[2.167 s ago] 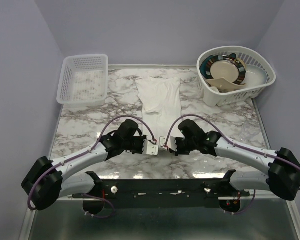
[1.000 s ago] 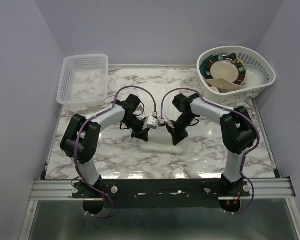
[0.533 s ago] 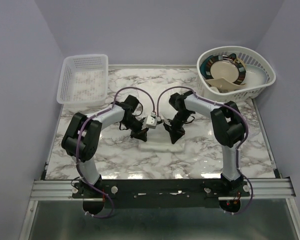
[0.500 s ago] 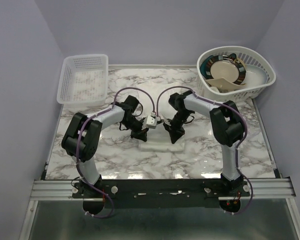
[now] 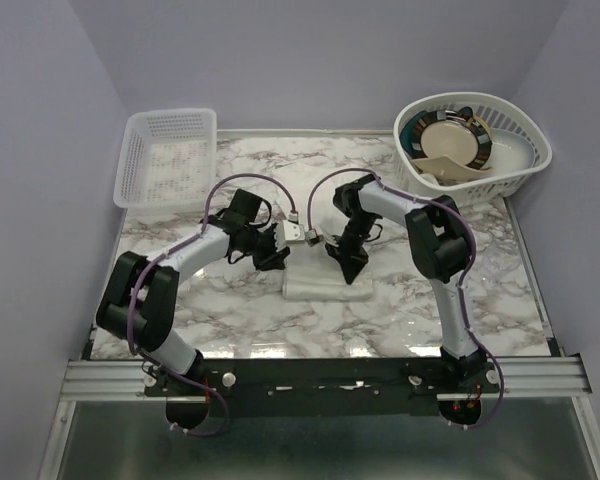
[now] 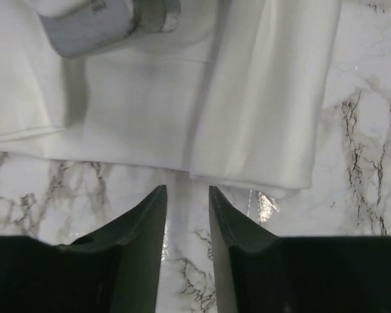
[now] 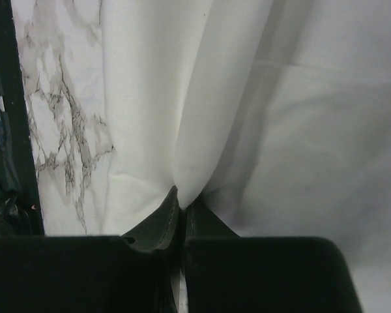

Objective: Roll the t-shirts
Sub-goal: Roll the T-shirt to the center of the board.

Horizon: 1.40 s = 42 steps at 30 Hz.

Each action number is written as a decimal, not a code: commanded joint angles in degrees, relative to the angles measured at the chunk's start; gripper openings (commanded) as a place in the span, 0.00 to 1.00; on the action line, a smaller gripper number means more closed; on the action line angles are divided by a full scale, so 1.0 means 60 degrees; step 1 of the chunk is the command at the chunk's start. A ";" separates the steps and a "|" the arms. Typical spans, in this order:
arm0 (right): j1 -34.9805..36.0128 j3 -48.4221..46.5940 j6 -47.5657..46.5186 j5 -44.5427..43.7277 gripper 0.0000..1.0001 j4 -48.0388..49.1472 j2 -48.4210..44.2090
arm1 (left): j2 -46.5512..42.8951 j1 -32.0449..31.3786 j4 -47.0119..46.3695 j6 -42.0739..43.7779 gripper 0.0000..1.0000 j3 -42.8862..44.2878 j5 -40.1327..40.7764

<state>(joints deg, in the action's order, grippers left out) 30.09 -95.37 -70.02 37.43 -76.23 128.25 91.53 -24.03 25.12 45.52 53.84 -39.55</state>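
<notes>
Soft white cloth t-shirt [image 5: 318,285] bunched, part-rolled, on marble table [image 5: 242,322], well apart from rectangular white plastic lattice basket [image 5: 168,160], toward arm bases and rightward. I judge it light, limp, prone to slump; best taken at fold edge. Right gripper [image 7: 182,201] pinches fold; left gripper [image 6: 186,195] parted, empty, just beside bundle. Open marble toward basket; table edges well off.

White on white here: the t-shirt [image 5: 317,285] is plain white, lying on a counter [image 5: 180,300] of white marble run through with grey and black veins. At the far-left corner there's a white lattice basket [image 5: 167,160]. At the far-right corner, a white round basket [image 5: 525,160] holds a cream plate [image 5: 450,140] with a dark, banded rim. The arms [image 5: 195,248] are pale grey with black joints and purple cables [image 5: 242,178]. The left gripper [image 6: 186,192] and right gripper [image 7: 182,201] both have black fingers. The walls [image 5: 310,60] are lavender.
</notes>
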 commanded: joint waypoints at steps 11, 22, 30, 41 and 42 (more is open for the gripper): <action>-0.0107 -0.1697 0.0521 -0.0687 0.12 -0.0567 0.1081 | -0.3902 -0.2058 -0.3102 0.1642 0.67 -0.3319 0.1200; -0.0107 -0.2591 0.1299 -0.0935 0.13 -0.0860 0.1873 | -0.2717 -0.3392 -0.4848 0.1729 0.65 -0.3936 0.2856; -0.0107 -0.2591 0.1372 -0.1155 0.14 -0.0831 0.1961 | -0.1896 -0.3802 -0.3661 0.2037 0.58 -0.3365 0.3866; -0.0325 -0.1615 0.1780 -0.0980 0.59 0.0320 0.1026 | -0.1031 -0.3788 -0.2869 0.1745 0.10 -0.2895 0.4205; -0.0414 -0.1392 0.1869 -0.0820 0.64 0.0616 0.0719 | -0.1045 -0.3730 -0.2797 0.1759 0.04 -0.2837 0.3972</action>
<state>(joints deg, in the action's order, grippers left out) 29.78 -110.13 -59.22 34.87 -82.74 136.40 84.25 -46.65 3.36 57.06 36.21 -15.59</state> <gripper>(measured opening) 0.465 0.152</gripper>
